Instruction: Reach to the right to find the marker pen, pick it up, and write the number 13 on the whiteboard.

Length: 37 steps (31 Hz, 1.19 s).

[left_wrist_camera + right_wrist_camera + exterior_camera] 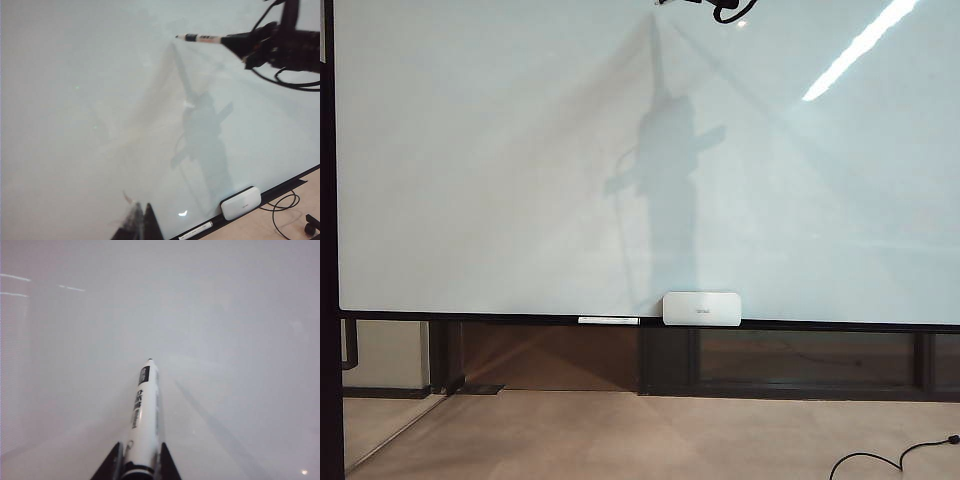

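Note:
The whiteboard (pixel 470 150) is a big glossy pale panel that fills all three views. My right gripper (pixel 140 460) is shut on the marker pen (pixel 144 415), a white barrel with a black label and a dark tip aimed at the board. The left wrist view shows that gripper (pixel 229 41) high up near the board, with the pen (pixel 202 38) sticking out sideways. The tip sits very close to the surface; I cannot tell whether it touches. My left gripper (pixel 142 212) hangs lower, well clear of the pen, fingertips together with nothing between them. No number 13 is in view.
A white rounded box (pixel 701 308) and a long thin white stick (pixel 608 320) rest on the board's dark lower ledge. The arm's shadow falls across the board's middle. A black cable (pixel 890 460) lies on the floor at the right. A dark frame (pixel 328 250) borders the left.

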Tool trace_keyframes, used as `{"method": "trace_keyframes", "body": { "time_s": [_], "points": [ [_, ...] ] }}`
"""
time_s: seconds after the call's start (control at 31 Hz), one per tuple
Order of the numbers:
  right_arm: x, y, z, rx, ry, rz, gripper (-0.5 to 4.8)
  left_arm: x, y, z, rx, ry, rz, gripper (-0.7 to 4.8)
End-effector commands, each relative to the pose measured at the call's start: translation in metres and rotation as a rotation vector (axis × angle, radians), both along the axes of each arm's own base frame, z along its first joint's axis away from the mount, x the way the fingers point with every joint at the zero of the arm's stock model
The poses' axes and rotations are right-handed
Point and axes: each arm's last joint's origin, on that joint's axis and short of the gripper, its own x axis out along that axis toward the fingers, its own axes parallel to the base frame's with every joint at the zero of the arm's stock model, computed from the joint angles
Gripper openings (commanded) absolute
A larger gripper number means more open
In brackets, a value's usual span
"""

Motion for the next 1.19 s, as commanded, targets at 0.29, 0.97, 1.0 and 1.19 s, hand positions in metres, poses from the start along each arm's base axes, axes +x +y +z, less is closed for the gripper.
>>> {"method": "trace_keyframes", "body": {
  "time_s": [0.29,0.97,1.0,1.19],
  "points": [
    [0.002,0.001,-0.002,0.011,-0.011,-0.010,-0.05,-0.001,0.000,0.004,-0.005,-0.035,-0.011,-0.05],
    [0.004,-0.006,-0.001,0.019,-0.025,-0.032,-0.05,-0.002,0.000,0.004,-0.003,-0.037,-0.011,-0.05],
    [0.004,-0.006,-0.001,0.018,-0.024,-0.032,-0.05,-0.002,0.000,0.004,-0.003,-0.037,-0.011,-0.05],
    [0.006,-0.010,-0.003,0.011,-0.006,-0.040,-0.05,-0.002,0.000,0.004,-0.004,-0.039,-0.011,-0.05]
  ]
}}
